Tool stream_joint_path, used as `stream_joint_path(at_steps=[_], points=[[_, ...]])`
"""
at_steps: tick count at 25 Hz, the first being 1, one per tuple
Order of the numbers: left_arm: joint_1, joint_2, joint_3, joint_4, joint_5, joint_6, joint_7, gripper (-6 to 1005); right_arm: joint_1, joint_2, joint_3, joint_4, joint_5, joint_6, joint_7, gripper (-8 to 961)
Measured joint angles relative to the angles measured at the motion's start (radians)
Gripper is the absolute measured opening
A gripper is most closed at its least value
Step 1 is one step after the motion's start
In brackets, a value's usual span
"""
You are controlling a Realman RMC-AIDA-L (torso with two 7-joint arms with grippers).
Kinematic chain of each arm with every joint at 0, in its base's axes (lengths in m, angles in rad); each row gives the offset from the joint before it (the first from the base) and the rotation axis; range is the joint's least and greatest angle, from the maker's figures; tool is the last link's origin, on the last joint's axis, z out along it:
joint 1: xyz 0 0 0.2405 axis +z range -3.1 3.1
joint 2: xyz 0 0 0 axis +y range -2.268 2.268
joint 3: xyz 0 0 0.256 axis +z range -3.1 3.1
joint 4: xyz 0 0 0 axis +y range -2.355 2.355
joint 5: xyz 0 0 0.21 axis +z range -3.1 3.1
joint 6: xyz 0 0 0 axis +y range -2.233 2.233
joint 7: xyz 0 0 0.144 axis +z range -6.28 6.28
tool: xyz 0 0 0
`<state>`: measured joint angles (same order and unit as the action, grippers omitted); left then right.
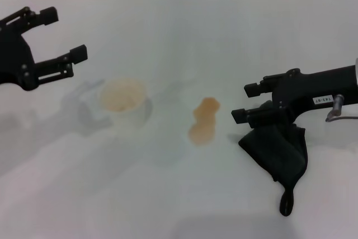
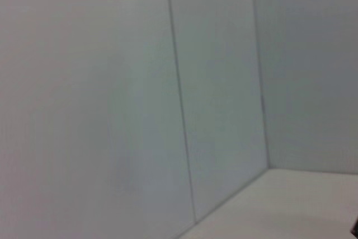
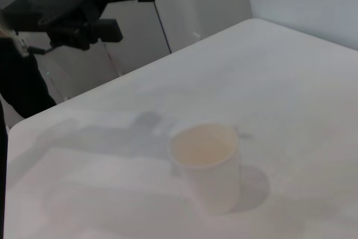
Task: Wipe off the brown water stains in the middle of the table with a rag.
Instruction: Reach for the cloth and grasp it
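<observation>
The brown water stain (image 1: 204,121) is a small two-lobed orange-brown puddle in the middle of the white table (image 1: 184,43). The black rag (image 1: 279,149) lies crumpled on the table to the right of the stain, its thin tail (image 1: 286,202) pointing toward the front edge. My right gripper (image 1: 240,102) hovers over the rag's upper edge, fingers apart and pointing at the stain, nothing between them. My left gripper (image 1: 70,33) is open and empty, raised at the far left; it also shows in the right wrist view (image 3: 131,9).
A white cup (image 1: 124,102) of tan liquid stands left of the stain, between it and the left gripper; it also shows in the right wrist view (image 3: 207,160). A wall runs along the table's far edge. The left wrist view shows wall panels and a strip of the table.
</observation>
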<state>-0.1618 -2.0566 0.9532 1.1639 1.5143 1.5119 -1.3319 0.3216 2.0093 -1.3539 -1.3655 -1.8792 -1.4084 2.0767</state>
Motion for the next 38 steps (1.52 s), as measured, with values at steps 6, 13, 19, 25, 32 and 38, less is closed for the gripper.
stream_joint_path(at_steps=[6,13,19,25,32,38], points=[[-0.103,0.056,-0.057,-0.002,0.151,0.117,-0.111,863,0.002,-0.001,0.004,0.000,0.000,0.011,0.012,723],[-0.182,0.093,-0.082,-0.004,0.296,0.231,-0.179,864,0.004,-0.001,0.009,0.007,0.000,0.021,0.014,722],[-0.190,0.093,-0.084,-0.004,0.315,0.280,-0.218,864,0.006,-0.005,0.022,-0.009,-0.010,0.004,0.040,721],[-0.193,0.096,-0.088,0.005,0.308,0.315,-0.286,864,0.007,-0.006,0.077,-0.012,-0.033,-0.048,0.040,717],[-0.214,0.103,-0.113,0.009,0.301,0.364,-0.338,865,0.030,-0.007,0.105,-0.014,-0.136,-0.112,0.088,708],[-0.229,0.101,-0.114,0.009,0.305,0.367,-0.349,863,0.055,-0.004,0.118,0.011,-0.201,-0.128,0.107,701]])
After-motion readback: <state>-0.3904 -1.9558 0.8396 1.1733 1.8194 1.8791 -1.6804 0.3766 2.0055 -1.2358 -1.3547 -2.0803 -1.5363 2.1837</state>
